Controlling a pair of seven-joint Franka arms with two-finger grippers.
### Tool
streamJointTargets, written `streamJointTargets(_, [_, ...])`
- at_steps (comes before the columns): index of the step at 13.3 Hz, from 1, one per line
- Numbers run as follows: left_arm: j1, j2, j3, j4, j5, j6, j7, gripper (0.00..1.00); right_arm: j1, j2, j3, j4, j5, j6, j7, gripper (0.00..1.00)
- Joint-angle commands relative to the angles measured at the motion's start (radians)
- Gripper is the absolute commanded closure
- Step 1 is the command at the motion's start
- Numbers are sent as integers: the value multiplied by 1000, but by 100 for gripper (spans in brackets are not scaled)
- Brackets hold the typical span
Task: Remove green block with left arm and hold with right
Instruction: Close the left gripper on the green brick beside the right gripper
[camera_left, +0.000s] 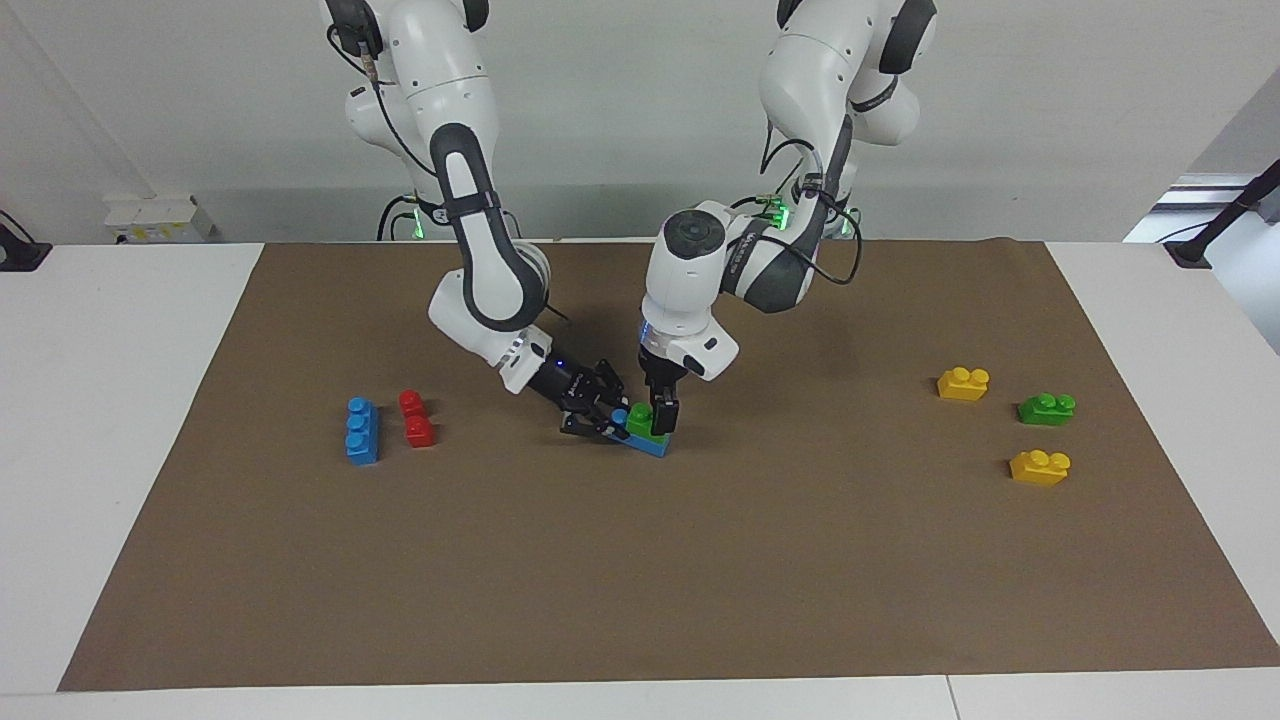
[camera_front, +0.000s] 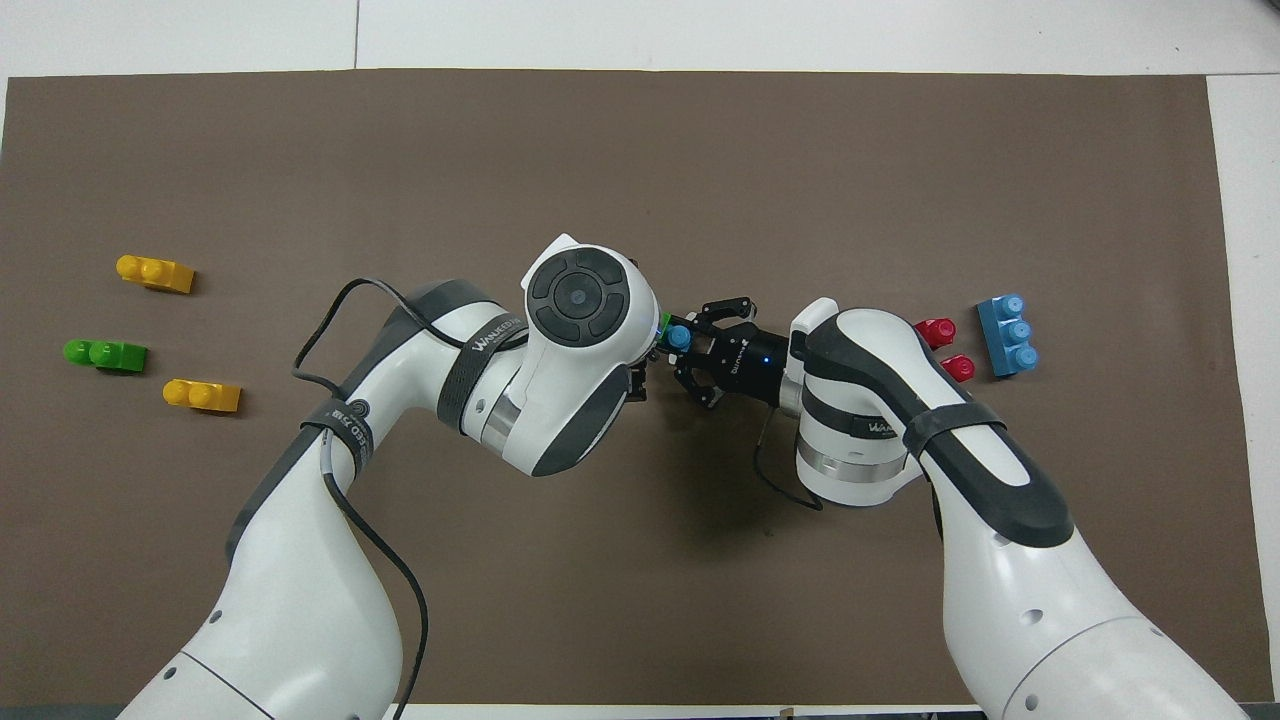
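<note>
The green block (camera_left: 643, 421) sits on top of a blue brick (camera_left: 650, 445) near the middle of the brown mat; only a sliver of it (camera_front: 664, 323) shows in the overhead view. My left gripper (camera_left: 660, 416) points straight down and is at the green block, at its end toward the left arm. My right gripper (camera_left: 600, 414), a spread black claw, comes in low from the right arm's end and is shut on the end of the blue brick, by its bare stud (camera_front: 680, 337). In the overhead view my left wrist hides most of the stack.
A second green block (camera_left: 1046, 408) and two yellow bricks (camera_left: 963, 383) (camera_left: 1039, 467) lie toward the left arm's end of the mat. A blue three-stud brick (camera_left: 361, 431) and a red brick (camera_left: 416, 418) lie toward the right arm's end.
</note>
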Motion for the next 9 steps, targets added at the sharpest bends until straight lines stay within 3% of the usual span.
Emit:
streamJointTargets(1, [-21,-2,15,-27,24,27,-25,2,2,6,4,17,27,9,11,82])
streamJointTargets(3, [-38,-2,15,-41,26,42,-30,8,0,6,4,17,27,9,11,82])
streamJointTargets(9, [-38,-2,21,-56,38,88,-63,8,0,6,9,17,27,10,12,82])
